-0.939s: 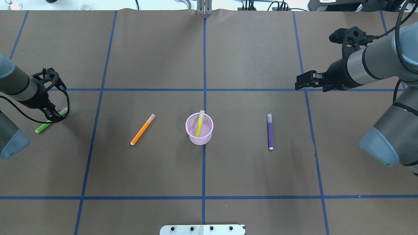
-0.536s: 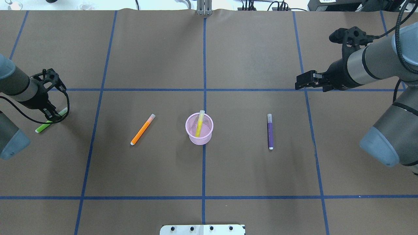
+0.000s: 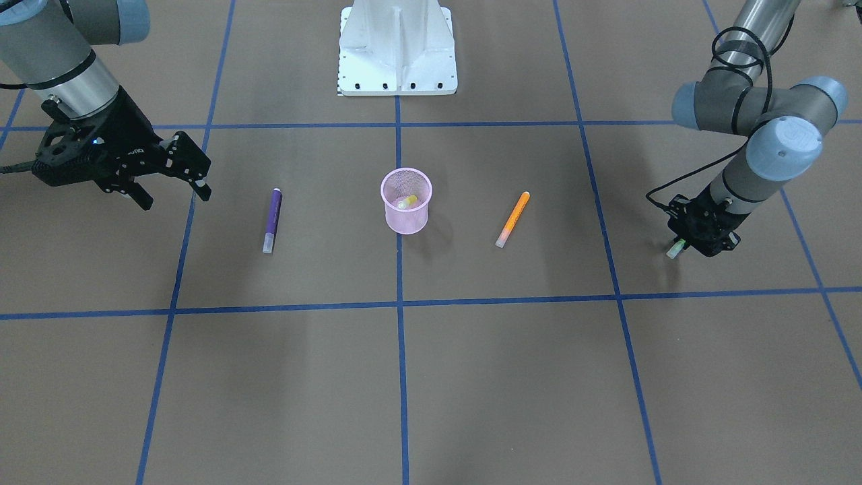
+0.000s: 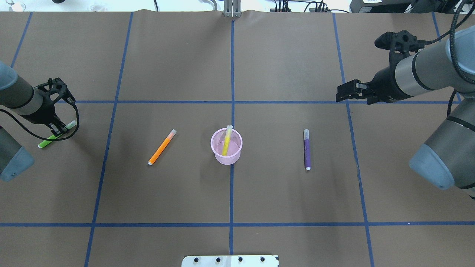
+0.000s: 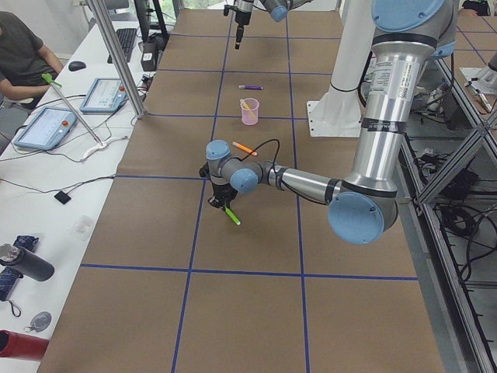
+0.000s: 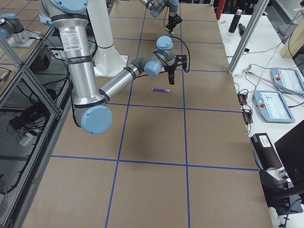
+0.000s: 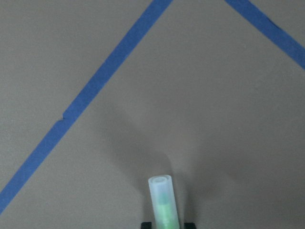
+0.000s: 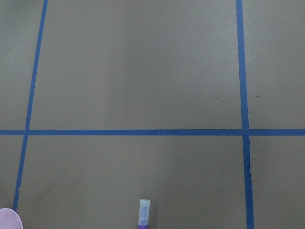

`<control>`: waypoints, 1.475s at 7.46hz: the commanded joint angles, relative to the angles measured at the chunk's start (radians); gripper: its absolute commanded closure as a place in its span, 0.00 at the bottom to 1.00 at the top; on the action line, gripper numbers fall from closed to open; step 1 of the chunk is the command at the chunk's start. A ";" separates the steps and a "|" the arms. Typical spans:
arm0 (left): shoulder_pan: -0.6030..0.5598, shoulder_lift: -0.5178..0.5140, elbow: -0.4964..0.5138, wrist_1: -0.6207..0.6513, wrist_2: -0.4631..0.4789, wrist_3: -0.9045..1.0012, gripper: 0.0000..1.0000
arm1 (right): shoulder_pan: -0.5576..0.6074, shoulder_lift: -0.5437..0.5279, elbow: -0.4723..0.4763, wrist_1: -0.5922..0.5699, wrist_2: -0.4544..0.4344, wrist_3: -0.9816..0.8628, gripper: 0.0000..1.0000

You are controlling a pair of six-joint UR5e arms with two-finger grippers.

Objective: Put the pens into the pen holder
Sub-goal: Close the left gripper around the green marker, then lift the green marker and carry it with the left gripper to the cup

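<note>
The pale pink mesh pen holder [image 4: 226, 155] stands upright at the table's middle with the yellow pen [image 4: 226, 142] leaning inside it. The orange pen [image 4: 161, 147] lies to its left and the purple pen [image 4: 307, 150] to its right. My left gripper [image 4: 59, 129] is closing on the green pen [image 4: 46, 142] at the far left; the pen's pale cap [image 7: 163, 202] sticks out between the fingers, close above the table. My right gripper [image 3: 174, 195] is open and empty, above the table beyond the purple pen [image 3: 272, 219].
Blue tape lines divide the brown table cover. The white robot base plate [image 3: 397, 47] sits at the robot's edge. A side bench with tablets [image 5: 46, 124] and an operator runs along the far side.
My left gripper has closed further on the green pen, and the pen has shifted a little up and to the left. The right arm has barely moved.
</note>
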 commanded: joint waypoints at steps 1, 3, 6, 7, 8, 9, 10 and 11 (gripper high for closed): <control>-0.001 -0.008 -0.013 0.012 -0.119 -0.003 1.00 | 0.012 0.001 0.002 0.000 0.001 0.005 0.01; -0.012 -0.069 -0.086 0.012 -0.144 -0.168 1.00 | 0.028 0.000 0.003 0.000 0.003 0.007 0.01; -0.004 -0.145 -0.261 0.007 -0.032 -0.320 1.00 | 0.052 -0.003 -0.001 -0.002 0.007 0.005 0.01; 0.034 -0.180 -0.291 0.006 -0.035 -0.315 1.00 | 0.057 -0.003 -0.009 -0.002 0.006 0.005 0.01; 0.116 -0.256 -0.305 -0.017 0.025 -0.318 1.00 | 0.058 -0.005 -0.012 -0.002 0.001 0.005 0.01; 0.176 -0.275 -0.341 -0.052 0.151 -0.360 1.00 | 0.058 -0.014 -0.014 -0.002 -0.002 0.004 0.01; 0.228 -0.287 -0.361 -0.104 0.248 -0.496 1.00 | 0.058 -0.014 -0.015 -0.002 -0.004 0.004 0.01; 0.277 -0.335 -0.364 -0.123 0.366 -0.533 1.00 | 0.058 -0.012 -0.024 -0.002 -0.005 0.005 0.01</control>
